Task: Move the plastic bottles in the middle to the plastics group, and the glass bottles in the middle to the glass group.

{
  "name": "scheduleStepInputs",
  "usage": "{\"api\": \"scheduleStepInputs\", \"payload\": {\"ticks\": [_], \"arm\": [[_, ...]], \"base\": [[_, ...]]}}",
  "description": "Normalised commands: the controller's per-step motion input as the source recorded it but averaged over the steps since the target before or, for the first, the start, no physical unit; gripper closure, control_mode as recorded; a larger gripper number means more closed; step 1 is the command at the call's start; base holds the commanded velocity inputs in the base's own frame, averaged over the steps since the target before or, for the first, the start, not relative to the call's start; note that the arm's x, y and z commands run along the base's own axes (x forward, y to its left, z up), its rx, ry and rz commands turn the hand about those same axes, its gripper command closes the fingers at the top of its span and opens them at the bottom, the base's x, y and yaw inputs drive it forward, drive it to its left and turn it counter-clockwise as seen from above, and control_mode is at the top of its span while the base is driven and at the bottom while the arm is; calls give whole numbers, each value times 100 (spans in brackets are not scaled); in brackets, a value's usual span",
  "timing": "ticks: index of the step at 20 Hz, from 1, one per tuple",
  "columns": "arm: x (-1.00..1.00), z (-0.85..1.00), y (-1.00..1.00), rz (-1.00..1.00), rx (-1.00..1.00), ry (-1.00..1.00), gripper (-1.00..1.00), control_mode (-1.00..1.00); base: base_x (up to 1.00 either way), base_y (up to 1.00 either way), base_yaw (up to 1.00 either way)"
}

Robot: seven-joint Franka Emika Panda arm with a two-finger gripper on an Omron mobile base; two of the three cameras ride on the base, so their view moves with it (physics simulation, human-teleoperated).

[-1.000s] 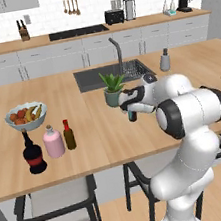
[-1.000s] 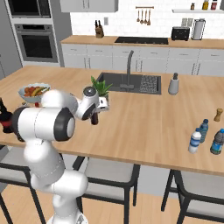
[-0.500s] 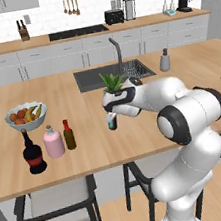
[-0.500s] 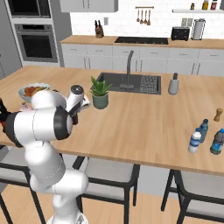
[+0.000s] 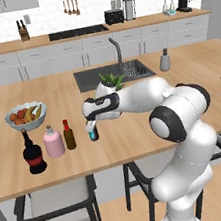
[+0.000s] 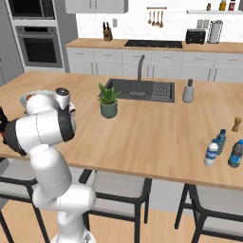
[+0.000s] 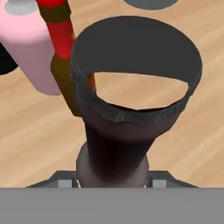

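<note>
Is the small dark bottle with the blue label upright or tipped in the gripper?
Upright: the small dark bottle with the blue label hangs vertically from the gripper, black top up, beside the amber-brown bottle.

On the desk (image 5: 137, 138) we count three bottles near its left edge: one big black bottle (image 5: 33, 154), one pink bottle (image 5: 53, 142), one amber bottle (image 5: 69, 135). One dark bottle with a blue label (image 5: 93, 132) hangs in the tool (image 5: 91, 126). We count three plastic bottles (image 6: 223, 149) by the right edge, one fruit bowl (image 5: 26, 116), one potted plant (image 6: 108, 100), two small wooden pieces (image 6: 235, 125).
</note>
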Motion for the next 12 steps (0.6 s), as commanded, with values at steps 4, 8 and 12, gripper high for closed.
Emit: {"api": "scheduleStepInputs", "payload": {"ticks": [4, 8, 12], "arm": [[-3, 0, 46, 14, 5, -11, 100, -100], [0, -1, 27, 6, 0, -1, 100, -100], [0, -3, 0, 1, 0, 0, 100, -100]], "base": [[0, 0, 0], [0, 0, 0], [0, 0, 0]]}}
